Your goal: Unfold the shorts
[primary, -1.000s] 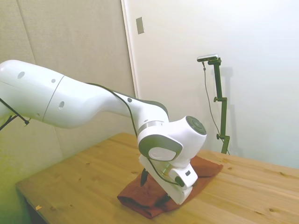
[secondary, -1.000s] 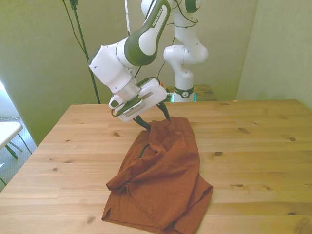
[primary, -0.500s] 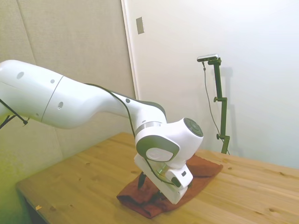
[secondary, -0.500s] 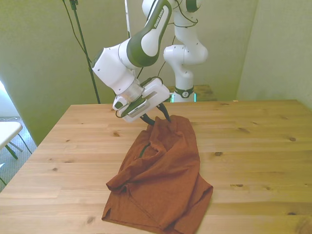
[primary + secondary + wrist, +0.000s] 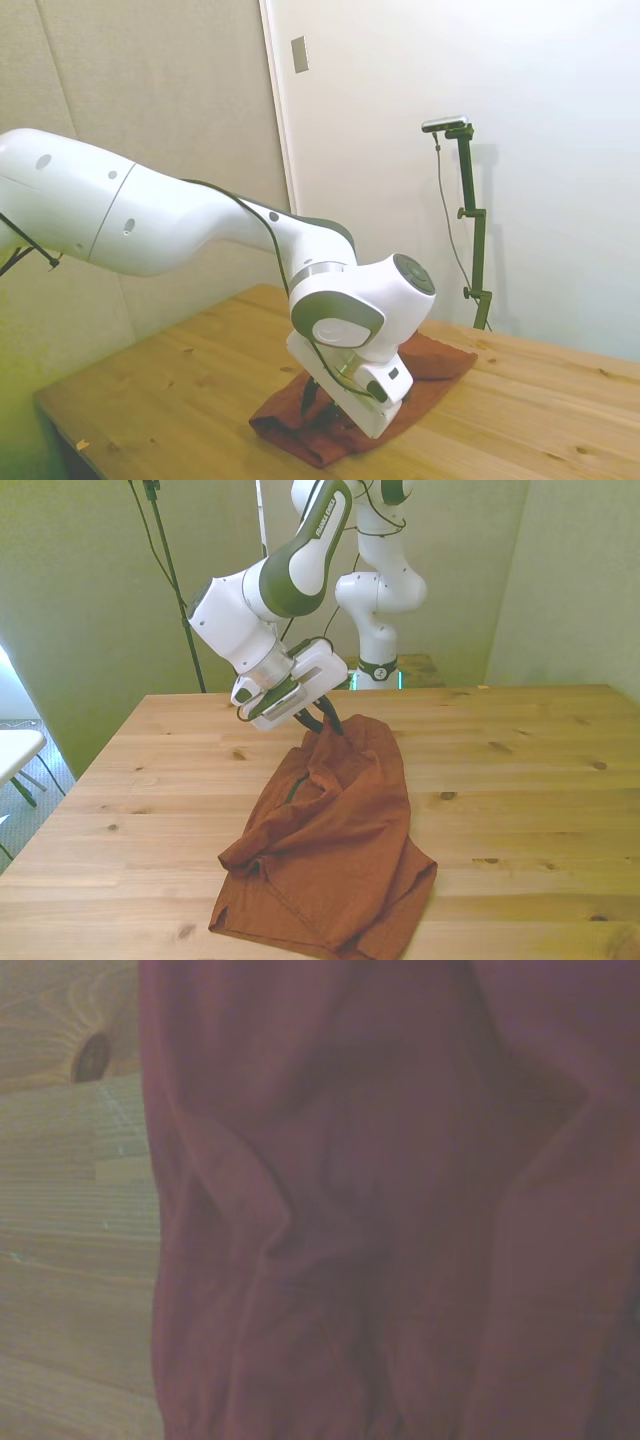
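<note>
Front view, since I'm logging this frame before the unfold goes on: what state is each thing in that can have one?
shorts: rumpled and folded over on themselves, lying on the table, not spread flat.
gripper: down at the far edge of the shorts, jaws closed together on a bit of the cloth.
table: bare wood around the shorts.

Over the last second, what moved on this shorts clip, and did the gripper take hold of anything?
The gripper shifted slightly level at the far edge of the shorts and its fingers drew closer together, now pinching that edge. The rest of the cloth kept its rumpled shape and place on the table.
</note>
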Tool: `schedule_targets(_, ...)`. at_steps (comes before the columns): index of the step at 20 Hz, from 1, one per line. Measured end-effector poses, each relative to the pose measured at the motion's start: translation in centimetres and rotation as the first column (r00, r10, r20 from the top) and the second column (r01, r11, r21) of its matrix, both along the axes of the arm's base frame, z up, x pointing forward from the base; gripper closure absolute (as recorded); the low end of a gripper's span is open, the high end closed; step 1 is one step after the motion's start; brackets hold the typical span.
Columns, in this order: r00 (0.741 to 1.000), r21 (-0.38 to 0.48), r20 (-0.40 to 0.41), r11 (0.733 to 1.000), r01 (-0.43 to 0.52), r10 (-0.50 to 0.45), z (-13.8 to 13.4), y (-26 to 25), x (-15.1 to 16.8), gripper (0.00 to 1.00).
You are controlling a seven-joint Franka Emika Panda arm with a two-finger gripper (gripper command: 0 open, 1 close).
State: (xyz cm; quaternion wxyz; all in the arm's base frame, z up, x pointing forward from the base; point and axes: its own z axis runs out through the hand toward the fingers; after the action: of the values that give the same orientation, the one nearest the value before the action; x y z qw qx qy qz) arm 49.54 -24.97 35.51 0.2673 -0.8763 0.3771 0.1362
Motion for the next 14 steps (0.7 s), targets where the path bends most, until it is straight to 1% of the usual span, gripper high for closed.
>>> schedule_targets(4, 1.0, 0.0, 0.023, 1.0, -0.019, 0.019, 1.0, 0.7, 0.1, 1.0)
schedule_targets(8, 0.998, 0.014, 0.043, 0.999, -0.043, 0.042, 2.1, 2.6, 0.1, 1.0)
schedule_targets(11, 0.996, 0.026, 0.054, 0.997, -0.075, 0.074, 2.7, 4.9, 0.2, 1.0)
schedule_targets(14, 0.989, 0.02, 0.074, 0.991, -0.131, 0.129, 3.9, 8.4, 0.8, 1.0)
